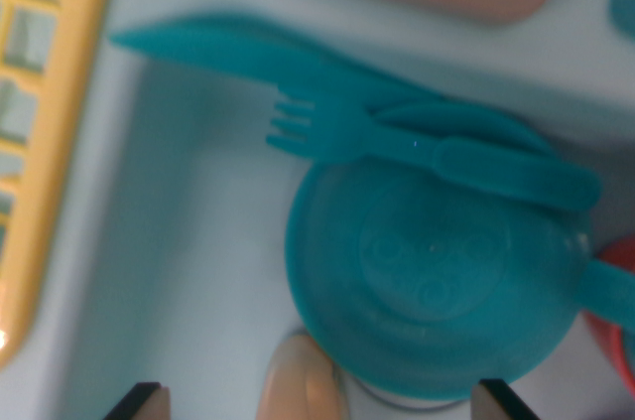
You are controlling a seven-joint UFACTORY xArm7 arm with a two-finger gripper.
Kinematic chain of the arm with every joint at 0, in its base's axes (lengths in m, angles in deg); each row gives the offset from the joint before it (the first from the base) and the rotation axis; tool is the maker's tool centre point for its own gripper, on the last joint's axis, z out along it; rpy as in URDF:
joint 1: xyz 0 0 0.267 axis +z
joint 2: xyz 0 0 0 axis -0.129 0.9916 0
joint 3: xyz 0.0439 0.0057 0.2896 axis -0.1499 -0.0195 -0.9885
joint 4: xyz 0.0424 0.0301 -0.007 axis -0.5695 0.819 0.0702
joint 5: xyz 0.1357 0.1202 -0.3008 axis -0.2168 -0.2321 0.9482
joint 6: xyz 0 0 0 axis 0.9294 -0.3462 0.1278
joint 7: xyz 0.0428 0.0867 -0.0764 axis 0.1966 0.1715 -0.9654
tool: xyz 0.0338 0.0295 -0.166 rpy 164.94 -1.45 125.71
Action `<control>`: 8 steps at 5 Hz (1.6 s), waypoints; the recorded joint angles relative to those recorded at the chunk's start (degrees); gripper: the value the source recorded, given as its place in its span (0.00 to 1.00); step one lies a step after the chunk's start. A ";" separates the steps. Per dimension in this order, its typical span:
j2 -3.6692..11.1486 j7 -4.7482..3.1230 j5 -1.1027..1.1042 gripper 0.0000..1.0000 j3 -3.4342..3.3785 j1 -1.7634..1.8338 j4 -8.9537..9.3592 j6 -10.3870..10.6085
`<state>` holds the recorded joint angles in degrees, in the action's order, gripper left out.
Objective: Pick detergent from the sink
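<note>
Wrist view into the pale sink [189, 271]: gripper [322, 402] fingertips spread apart at the bottom edge, a beige rounded object, possibly the detergent [303, 385], between them beside a teal bowl [437, 281], fork [437, 147] and knife [258, 53].

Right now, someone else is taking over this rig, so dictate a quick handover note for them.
Gripper: open, holding nothing; only its two dark fingertips show at the bottom edge.
Below it: a beige rounded object, possibly the detergent, too blurred to confirm.
In the sink: a teal bowl with a teal fork and teal knife at its rim.
Yellow rack at the wrist view's left.
Done: nothing grasped. Left: confirm the detergent, grasp, lift.
</note>
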<state>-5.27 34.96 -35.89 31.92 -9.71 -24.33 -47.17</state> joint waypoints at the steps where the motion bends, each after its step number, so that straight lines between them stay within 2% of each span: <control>1: 0.00 0.00 0.00 0.00 0.00 0.00 0.00 0.00; 2: 0.18 -0.72 -0.01 0.00 0.19 -0.08 1.49 1.38; 3: 0.18 -0.72 -0.01 0.00 0.19 -0.08 1.49 1.38; 4: 0.31 -1.28 -0.02 0.00 0.33 -0.14 2.65 2.45; 8: 0.46 -1.87 -0.03 0.00 0.49 -0.20 3.88 3.59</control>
<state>-4.81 33.08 -35.92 32.41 -9.91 -20.45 -43.57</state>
